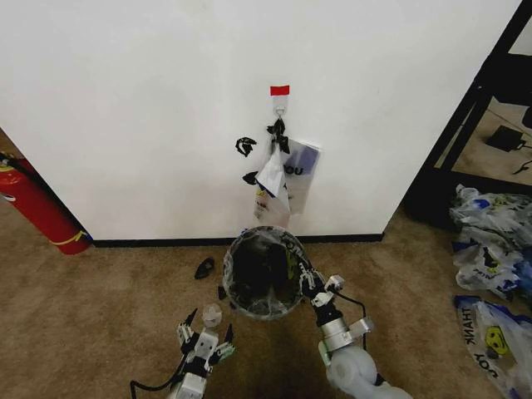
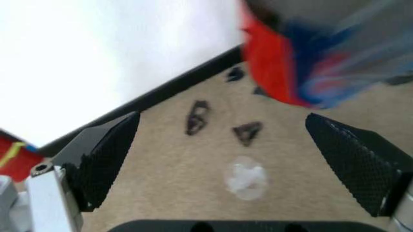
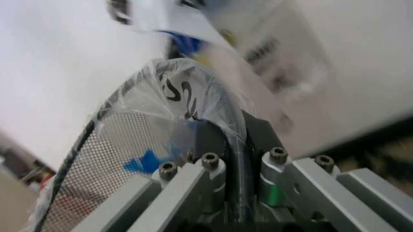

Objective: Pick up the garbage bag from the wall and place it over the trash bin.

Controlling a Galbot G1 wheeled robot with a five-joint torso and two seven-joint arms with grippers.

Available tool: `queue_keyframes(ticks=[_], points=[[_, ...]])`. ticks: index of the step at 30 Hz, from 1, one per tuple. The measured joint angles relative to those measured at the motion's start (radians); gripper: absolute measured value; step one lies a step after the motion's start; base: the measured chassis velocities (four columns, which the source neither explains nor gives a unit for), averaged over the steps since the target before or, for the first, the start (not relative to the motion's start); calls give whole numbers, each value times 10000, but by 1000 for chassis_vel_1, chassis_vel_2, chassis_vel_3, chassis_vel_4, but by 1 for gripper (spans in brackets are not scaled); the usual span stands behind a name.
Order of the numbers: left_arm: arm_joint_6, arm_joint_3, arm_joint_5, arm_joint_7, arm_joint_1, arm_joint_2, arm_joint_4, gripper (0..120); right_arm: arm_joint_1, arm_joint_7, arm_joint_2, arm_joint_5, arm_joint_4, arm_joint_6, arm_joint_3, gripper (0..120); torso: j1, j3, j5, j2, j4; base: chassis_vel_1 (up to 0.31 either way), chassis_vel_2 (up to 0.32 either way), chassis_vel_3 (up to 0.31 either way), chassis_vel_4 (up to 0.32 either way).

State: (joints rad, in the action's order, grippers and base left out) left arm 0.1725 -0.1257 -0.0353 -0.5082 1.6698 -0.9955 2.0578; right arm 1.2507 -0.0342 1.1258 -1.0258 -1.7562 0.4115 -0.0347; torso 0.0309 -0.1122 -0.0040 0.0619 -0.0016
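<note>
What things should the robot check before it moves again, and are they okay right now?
1. Garbage bag draped over the trash bin rim: ok, clear plastic covers the mesh.
2. Right gripper at the bin's rim: ok, its fingers pinch rim and plastic together.
3. Left gripper free: ok, open and holding nothing, low beside the bin.
4. Bag pulled evenly all the way round: cannot tell, the far side is hard to see.
5. Floor near the bin: not ok, small dark scraps and a clear scrap lie on the carpet.
6. Other bags on the wall hook: ok, hanging there.
</note>
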Motion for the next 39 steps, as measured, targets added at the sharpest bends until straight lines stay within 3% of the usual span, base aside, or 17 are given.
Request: queue_keyframes(ticks=[5, 20, 25, 27, 33, 35, 39], points=[[-10, -167, 195, -180, -254, -119, -296, 100, 401, -2677, -401, 336, -990, -2010, 106, 1, 0, 0, 1, 0, 1, 0, 0, 0, 0], [-76, -81, 66, -261, -120, -426, -310, 100, 108, -3519, -302, 729, 14, -2476, 196, 2, -2, 4, -3, 3, -1, 0, 0, 0, 0], [-123, -94, -31, -297, -29, -510, -263, 100, 97, -3218, -297, 633, -41, -2376, 166, 22, 0, -2, 7, 1, 5, 0, 0, 0, 0], [-126, -92, -40, -298, -24, -519, -262, 100, 108, -3141, -300, 633, -46, -2342, 162, 24, 0, -3, 8, 0, 6, 0, 0, 0, 0], [-139, -49, -134, -302, 0, -619, -244, 100, 293, -2633, -398, 624, -321, -2146, 181, 52, 1, -3, 4, -2, 3, 0, 0, 0, 0], [-140, -42, -143, -302, 2, -629, -238, 100, 299, -2627, -401, 624, -315, -2146, 189, 54, 1, -3, 4, -3, 2, 0, 0, 0, 0], [-141, -22, -178, -302, 21, -649, -220, 100, 352, -2535, -443, 634, -214, -2135, 237, 72, 1, -2, 3, -3, 3, 0, 0, 0, 0]])
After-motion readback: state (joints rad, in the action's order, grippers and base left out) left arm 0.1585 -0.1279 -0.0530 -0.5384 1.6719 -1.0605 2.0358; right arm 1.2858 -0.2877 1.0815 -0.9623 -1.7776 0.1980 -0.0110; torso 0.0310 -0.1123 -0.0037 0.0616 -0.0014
